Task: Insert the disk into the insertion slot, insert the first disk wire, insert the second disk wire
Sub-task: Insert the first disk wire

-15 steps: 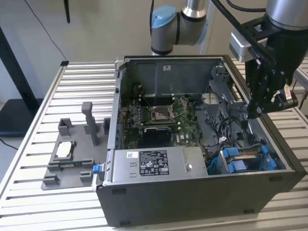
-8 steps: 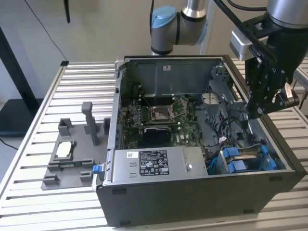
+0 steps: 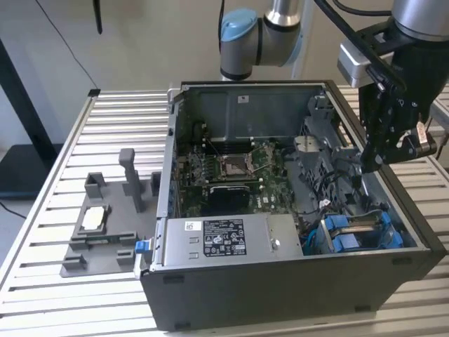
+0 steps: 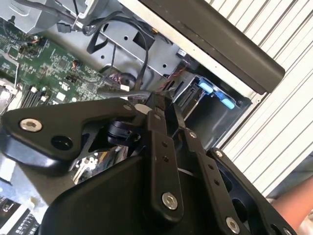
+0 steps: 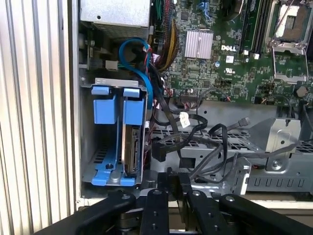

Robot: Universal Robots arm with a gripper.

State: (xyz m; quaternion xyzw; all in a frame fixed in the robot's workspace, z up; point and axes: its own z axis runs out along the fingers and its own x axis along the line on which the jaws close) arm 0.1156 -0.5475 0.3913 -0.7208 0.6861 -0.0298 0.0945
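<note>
The disk [image 5: 131, 149] stands on edge inside the insertion slot [image 5: 99, 155], a grey bay with blue guides [image 5: 104, 109] at the case's near corner on the exterior view's right [image 3: 361, 232]. The blue guides also show in the second wrist view [image 4: 215, 94]. Loose black wires with plugs [image 5: 159, 149] lie just beside the disk's connector edge. My gripper [image 3: 370, 165] hangs above the case's wall on the exterior view's right, over the cable tangle. Its fingers are shut in both wrist views [image 5: 173, 175] [image 4: 155, 100]. A black cable runs close to the tips; whether it is pinched I cannot tell.
The open case holds a green motherboard [image 5: 205, 73] with a processor socket [image 3: 231, 166] and a power supply [image 3: 224, 239]. On the slatted table at the exterior view's left sits a grey fixture [image 3: 105, 242] with a silver chip [image 3: 95, 218]. A person's arm [image 4: 296, 203] is nearby.
</note>
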